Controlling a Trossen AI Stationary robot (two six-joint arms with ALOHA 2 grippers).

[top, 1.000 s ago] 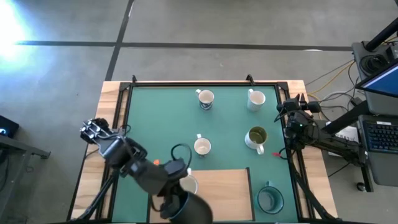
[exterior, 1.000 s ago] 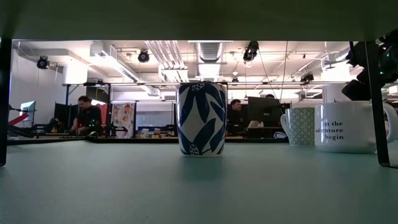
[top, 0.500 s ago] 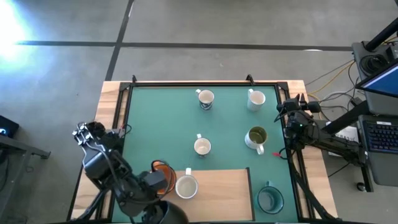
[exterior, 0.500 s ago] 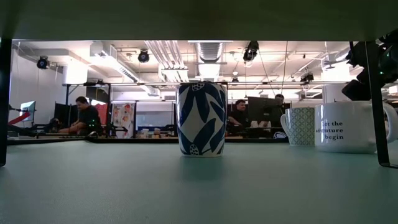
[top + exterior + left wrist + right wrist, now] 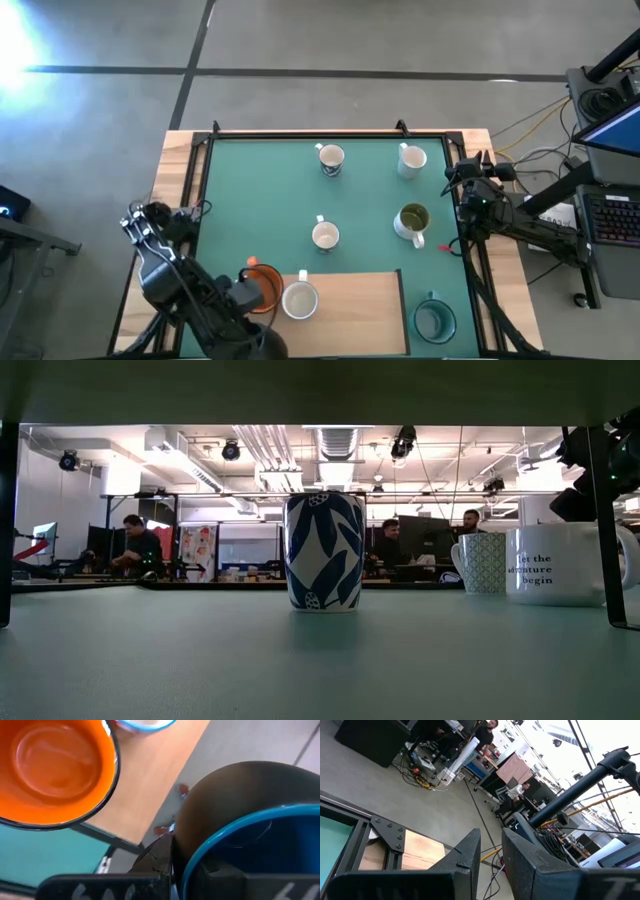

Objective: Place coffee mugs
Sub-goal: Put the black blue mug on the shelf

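Left claw (image 5: 172,870), clamped on dark blue mug (image 5: 250,850), has pulled back, uncovering orange mug (image 5: 262,283)

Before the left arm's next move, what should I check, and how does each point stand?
1. Grip on the load: ok. The left gripper is shut on the dark blue mug, pinching its wall at the rim.
2. Neighbouring mugs standing: ok. The orange mug and the white mug beside it are upright.
3. Free spot to set down: ok. The green mat is bare left of centre.
4. Other arm out of the way: ok. The right gripper waits at the table's right edge, open and holding nothing.
5. Gap between the held mug and the orange mug: cannot tell. The high view cuts off the left gripper.
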